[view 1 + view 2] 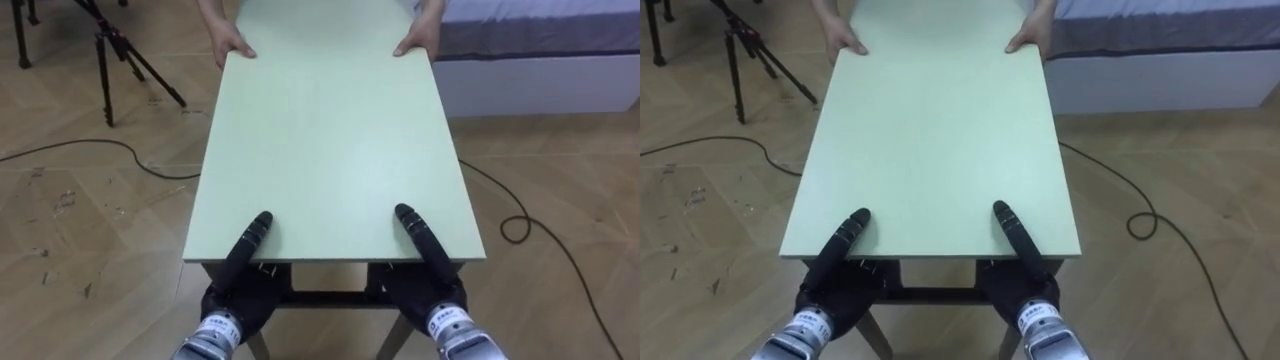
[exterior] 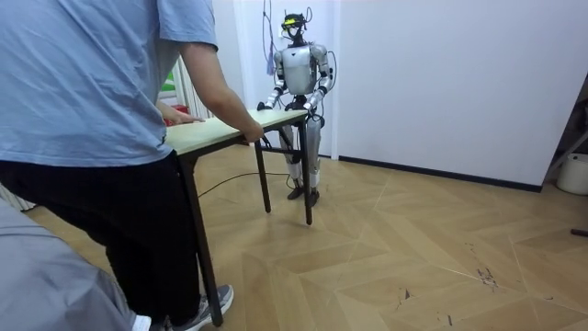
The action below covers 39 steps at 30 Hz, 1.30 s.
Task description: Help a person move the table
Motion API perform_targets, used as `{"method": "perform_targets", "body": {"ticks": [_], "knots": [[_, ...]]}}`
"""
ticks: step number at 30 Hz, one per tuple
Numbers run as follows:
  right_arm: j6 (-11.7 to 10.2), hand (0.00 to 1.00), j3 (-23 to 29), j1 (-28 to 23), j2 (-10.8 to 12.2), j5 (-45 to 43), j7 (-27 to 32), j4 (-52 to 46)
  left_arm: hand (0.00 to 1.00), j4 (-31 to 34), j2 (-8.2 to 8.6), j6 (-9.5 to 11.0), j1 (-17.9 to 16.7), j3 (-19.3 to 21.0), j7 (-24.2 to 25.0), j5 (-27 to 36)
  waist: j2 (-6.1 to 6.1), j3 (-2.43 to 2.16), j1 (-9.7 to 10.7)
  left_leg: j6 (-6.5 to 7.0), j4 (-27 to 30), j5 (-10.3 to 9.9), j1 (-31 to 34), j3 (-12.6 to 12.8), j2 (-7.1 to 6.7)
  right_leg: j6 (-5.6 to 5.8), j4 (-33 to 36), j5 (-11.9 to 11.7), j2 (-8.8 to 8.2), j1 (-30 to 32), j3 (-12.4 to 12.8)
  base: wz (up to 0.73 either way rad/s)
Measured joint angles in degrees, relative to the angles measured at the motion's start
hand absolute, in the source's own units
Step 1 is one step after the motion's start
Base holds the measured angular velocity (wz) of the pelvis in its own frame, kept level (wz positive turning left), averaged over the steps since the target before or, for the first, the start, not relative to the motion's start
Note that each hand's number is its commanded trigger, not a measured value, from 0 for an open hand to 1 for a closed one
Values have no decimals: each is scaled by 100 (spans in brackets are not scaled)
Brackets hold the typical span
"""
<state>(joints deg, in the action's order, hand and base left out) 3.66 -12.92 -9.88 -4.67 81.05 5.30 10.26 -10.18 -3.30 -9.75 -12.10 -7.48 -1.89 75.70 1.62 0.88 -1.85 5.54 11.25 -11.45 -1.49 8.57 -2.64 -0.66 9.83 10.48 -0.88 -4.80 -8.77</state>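
**Left robot hand and right robot hand clamped on the bench**

Low in the frame, each robot hand grips the near short edge of the pale green bench. A dark thumb lies flat on the top, pointing away, and the rest of the hand sits under the board, so the edge is pinched between them. The left one is near the lower left corner of the top and the right one near the lower right, well apart.

At the top of the frame a person holds the far short edge, with one hand at its left corner and the other hand at its right corner. A black tripod stands on the wooden floor at the upper left. A bed with a white base lies at the upper right.

In the room view the person, in a light blue shirt and dark trousers, stands at the left of the frame at one end of the bench. The robot stands upright at the other end, before a white wall.
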Motion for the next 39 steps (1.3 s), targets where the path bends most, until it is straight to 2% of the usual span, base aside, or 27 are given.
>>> {"method": "perform_targets", "body": {"ticks": [4, 5, 7, 10, 11, 13, 15, 16, 18, 20, 25, 27, 34, 35, 37, 39], "knots": [[-12, 100, 0, -143, -25, -34, 8, -268, 100, 270, 14, 0, -180, -17, 2, -10, -100, -27, -1, 0, -9, 0, 46, -1, 2, 0, 1, 0, 10, 47, 1, 0], [-43, 100, -1, -242, -40, -43, 18, -391, 100, 363, 14, 0, -239, -47, 2, -28, -131, -46, -17, 0, -8, 0, 57, 0, 3, 0, 0, 0, 4, 58, 4, 0], [-123, 100, -17, -340, -42, -104, 19, -502, 100, 498, 30, 0, -334, -82, 2, -121, -152, -53, -28, 0, -9, 0, 60, 4, 2, 0, 0, 0, -1, 63, 41, 0], [-201, 100, -57, -543, -58, -145, 19, -679, 100, 627, 58, 57, -469, -149, 16, -275, -163, -49, -120, 0, -6, 0, 60, 33, 1, 0, -1, 0, -5, 76, 76, -6], [-286, 100, -94, -602, -57, -142, 18, -712, 100, 637, 77, 91, -478, -176, 17, -388, -161, -48, -176, 0, -2, 0, 64, 38, 1, 0, -4, 0, -8, 77, 74, 0], [-361, 100, -156, -604, -58, -97, 18, -715, 100, 664, 87, 172, -504, -215, 16, -470, -155, -43, -176, 0, 0, 0, 84, 31, 2, 0, -7, 0, -8, 82, 53, 3], [-398, 100, -222, -604, -122, -12, 18, -722, 100, 664, 87, 374, -541, -327, 16, -614, -123, -19, -168, 0, -3, -1, 99, 2, 1, 0, -3, 0, -10, 91, -12, 6], [-415, 100, -235, -604, -130, -4, 17, -724, 100, 664, 88, 406, -542, -349, 16, -642, -110, -9, -176, 0, -5, -1, 103, 1, 1, 0, -3, 0, -8, 95, -11, 0], [-566, 100, -357, -604, -148, 5, 17, -760, 100, 664, 91, 547, -544, -395, 13, -781, -67, 22, -187, 0, -8, -1, 137, -3, 1, 0, -1, 0, -7, 129, -13, 0], [-651, 100, -415, -604, -147, 2, -24, -769, 100, 674, 96, 643, -544, -417, 15, -868, -62, 25, -188, -1, 9, -1, 209, -4, 2, 0, 6, 0, -5, 195, -18, 0], [-861, 100, -539, -656, -215, -17, -53, -829, 100, 682, 98, 680, -555, -467, 16, -954, -68, 22, -187, 0, 22, -1, 258, -35, -3, 0, 4, 0, 11, 224, -60, 3], [-948, 100, -595, -660, -244, -9, -78, -855, 100, 688, 101, 773, -567, -520, 21, -1007, -75, 18, -202, 0, 22, -1, 294, -19, -1, 0, 5, 0, 3, 275, 1, -2], [-987, 100, -627, -958, -223, 44, -306, -860, 100, 811, 61, 780, -808, -568, 31, -1121, -100, 10, -310, -2, 61, 0, 165, -6, 10, 1, -9, 1, -1, 134, 79, -2], [-987, 100, -627, -972, -231, 57, -310, -860, 100, 812, 67, 785, -828, -581, 53, -1141, -123, 21, -313, -3, 137, -1, 170, -4, 11, 1, -4, 1, -7, 104, 76, 0], [-983, 100, -628, -976, -247, 146, -337, -859, 100, 812, 65, 788, -836, -594, 99, -1143, -176, 31, -328, -38, 321, -21, 246, -2, 23, 1, 2, 1, 4, 102, 76, -4], [-969, 100, -627, -983, -283, 246, -354, -835, 100, 810, 63, 785, -835, -610, 114, -1141, -197, 26, -358, -205, 867, -131, 492, 0, 129, -5, 99, 3, 85, 146, 87, -5]]}}
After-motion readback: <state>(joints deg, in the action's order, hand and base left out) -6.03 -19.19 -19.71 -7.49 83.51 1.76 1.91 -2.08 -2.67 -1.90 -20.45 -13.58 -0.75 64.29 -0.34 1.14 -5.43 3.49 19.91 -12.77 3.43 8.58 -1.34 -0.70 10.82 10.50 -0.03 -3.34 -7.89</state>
